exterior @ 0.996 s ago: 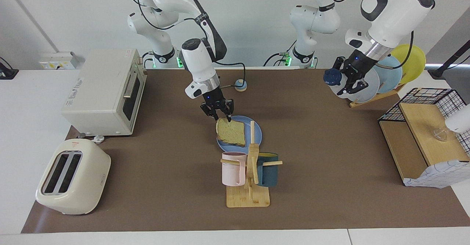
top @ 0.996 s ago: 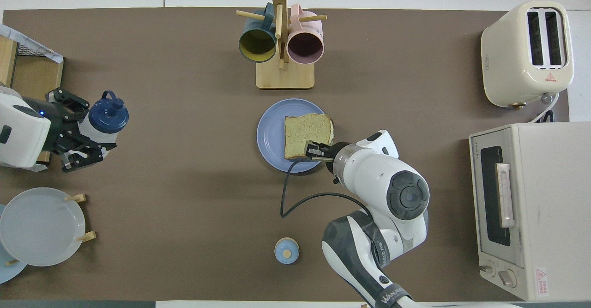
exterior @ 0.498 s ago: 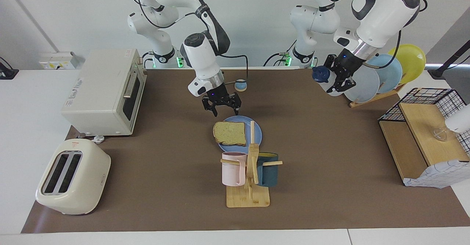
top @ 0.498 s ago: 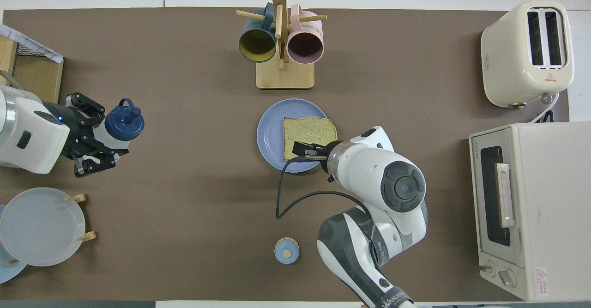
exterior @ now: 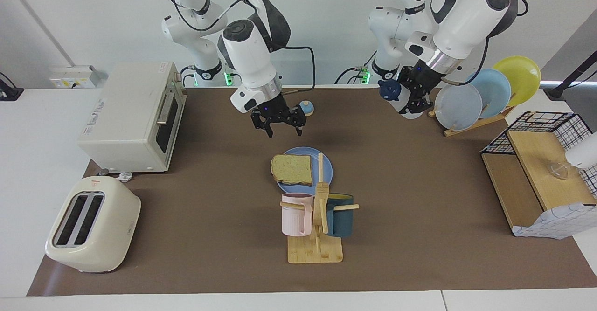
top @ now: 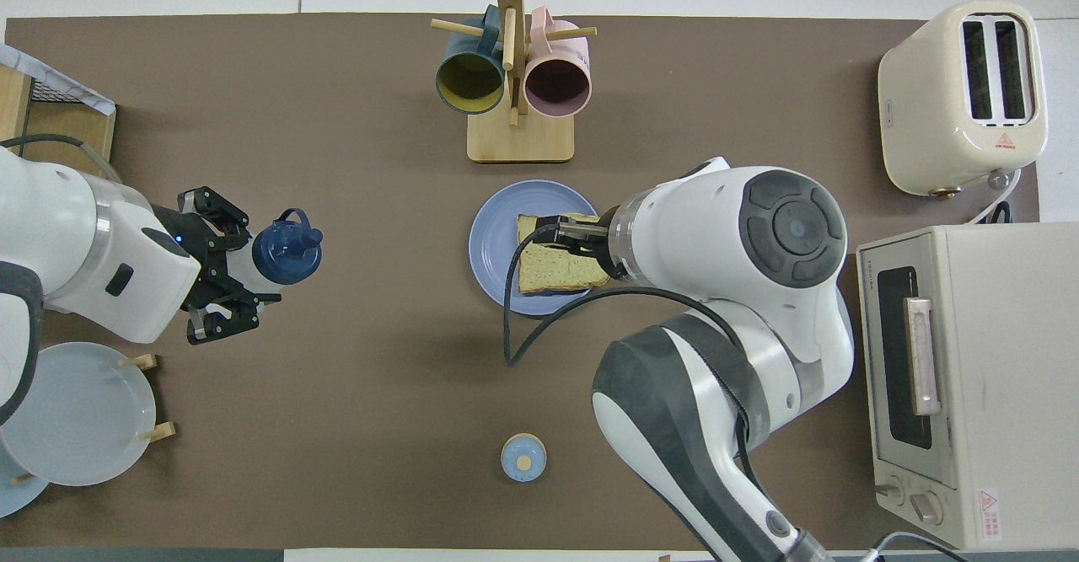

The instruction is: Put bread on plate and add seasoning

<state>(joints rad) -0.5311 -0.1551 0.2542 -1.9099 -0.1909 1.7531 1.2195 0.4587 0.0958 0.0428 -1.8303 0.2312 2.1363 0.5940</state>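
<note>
The bread (exterior: pixel 291 169) lies flat on the plate (exterior: pixel 326 162) at mid-desk, so seasoning is the step in hand. The right end effector (exterior: pixel 278 125) hangs spread and empty above the plate's robot-side edge. The left end effector (exterior: pixel 413 97) pinches the seasoning (exterior: pixel 396 97) aloft over bare desk; next it likely must carry the bottle over the bread and tip it

Two high views, half-turn apart, share table (exterior: pixel 419 185).

Right gripper (exterior: pixel 281 128) raised, fingers apart; left gripper (exterior: pixel 413 104) clamped.
</note>
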